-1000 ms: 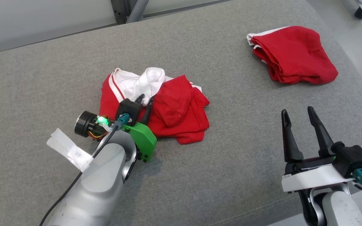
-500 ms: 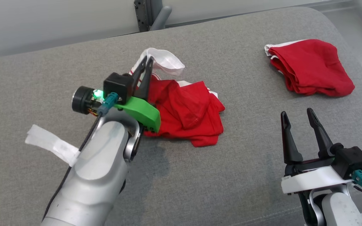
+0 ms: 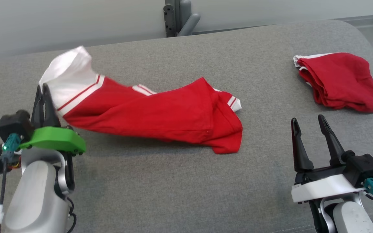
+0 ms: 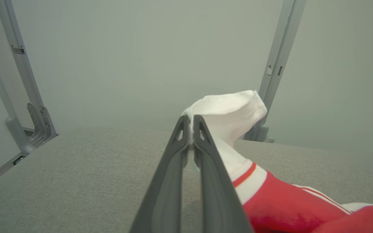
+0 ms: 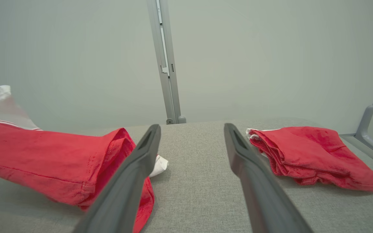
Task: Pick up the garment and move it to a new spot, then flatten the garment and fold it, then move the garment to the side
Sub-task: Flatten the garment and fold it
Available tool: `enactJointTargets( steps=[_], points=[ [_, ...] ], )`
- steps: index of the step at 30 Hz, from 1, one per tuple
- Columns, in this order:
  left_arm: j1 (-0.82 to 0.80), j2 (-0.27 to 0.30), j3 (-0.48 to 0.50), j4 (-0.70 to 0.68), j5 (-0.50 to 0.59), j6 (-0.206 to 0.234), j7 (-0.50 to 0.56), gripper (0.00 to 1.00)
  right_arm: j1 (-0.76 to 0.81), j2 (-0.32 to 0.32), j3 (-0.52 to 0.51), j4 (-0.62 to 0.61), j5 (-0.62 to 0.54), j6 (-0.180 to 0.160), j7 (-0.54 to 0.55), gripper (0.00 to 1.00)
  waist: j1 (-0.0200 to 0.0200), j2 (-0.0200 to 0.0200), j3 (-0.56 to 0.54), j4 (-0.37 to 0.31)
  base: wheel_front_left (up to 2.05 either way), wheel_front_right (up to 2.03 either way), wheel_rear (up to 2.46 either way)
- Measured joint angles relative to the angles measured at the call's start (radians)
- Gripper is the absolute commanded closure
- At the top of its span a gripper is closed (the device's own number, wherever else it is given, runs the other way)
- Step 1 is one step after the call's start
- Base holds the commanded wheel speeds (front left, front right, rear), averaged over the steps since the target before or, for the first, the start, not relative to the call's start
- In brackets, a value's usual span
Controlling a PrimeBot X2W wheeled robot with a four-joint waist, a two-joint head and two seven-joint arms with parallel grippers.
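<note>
While my left gripper (image 3: 42, 92) is hovering at the left side of the grey woven-fabric surface (image 3: 173, 181), its two dark fingers are pressing together on the white end of the red cloth garment with white striped trim (image 3: 160, 116), pinching it between them. That white end is hanging lifted clear of the surface, and the red body is stretching away to the right, sagging until its far corner is lying on the fabric near the middle. Behind it, a grey metal post (image 3: 177, 17) is standing at the surface's far edge. Further right, my right gripper (image 3: 307, 120) is hovering over bare fabric with its fingers spread apart, touching nothing. Beyond it, well apart from the held garment, a folded red cloth bundle with a white edge (image 3: 342, 82) is lying near the surface's right end.
</note>
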Motion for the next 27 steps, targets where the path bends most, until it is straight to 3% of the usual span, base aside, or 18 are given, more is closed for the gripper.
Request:
enactJointTargets(
  steps=[11, 16, 17, 19, 20, 22, 27],
  points=[
    [0.194, -0.026, 0.154, 0.089, -0.018, 0.012, 0.000, 1.00, 0.001, 0.000, 0.032, 0.025, -0.018, 0.000, 0.000, 0.00, 0.0000, 0.0000, -0.007, 0.041, 0.00, 0.00, 0.00],
    [0.233, -0.060, 0.184, 0.134, -0.006, -0.007, 0.000, 1.00, -0.002, 0.000, 0.073, 0.060, -0.025, 0.000, 0.000, 0.00, 0.0000, 0.0000, -0.016, 0.058, 0.00, 0.00, 0.00],
    [0.237, -0.068, 0.188, 0.140, 0.001, -0.013, 0.000, 0.93, -0.002, 0.000, 0.086, 0.069, -0.024, 0.000, 0.000, 0.00, 0.0000, 0.0000, -0.018, 0.062, 0.00, 0.00, 0.00],
    [0.241, -0.081, 0.194, 0.150, 0.008, -0.023, 0.000, 0.58, -0.004, 0.000, 0.113, 0.091, -0.017, 0.000, 0.000, 0.00, 0.0000, 0.0000, -0.022, 0.072, 0.00, 0.00, 0.00],
    [0.244, -0.086, 0.198, 0.155, 0.011, -0.030, 0.000, 0.58, -0.006, 0.000, 0.129, 0.106, -0.016, 0.000, 0.000, 0.00, 0.0000, 0.0000, -0.024, 0.078, 0.00, 0.00, 0.00],
    [0.251, -0.095, 0.204, 0.163, 0.031, -0.039, 0.000, 0.00, -0.013, 0.000, 0.164, 0.137, -0.005, 0.000, 0.000, 0.00, 0.0000, 0.0000, -0.027, 0.089, 0.00, 0.00, 0.00],
    [0.264, -0.108, 0.219, 0.153, 0.062, -0.062, 0.000, 0.00, -0.047, 0.001, 0.249, 0.227, 0.029, 0.000, 0.000, 0.00, 0.0000, 0.0000, -0.029, 0.124, 0.00, 0.00, 0.00]
  ],
)
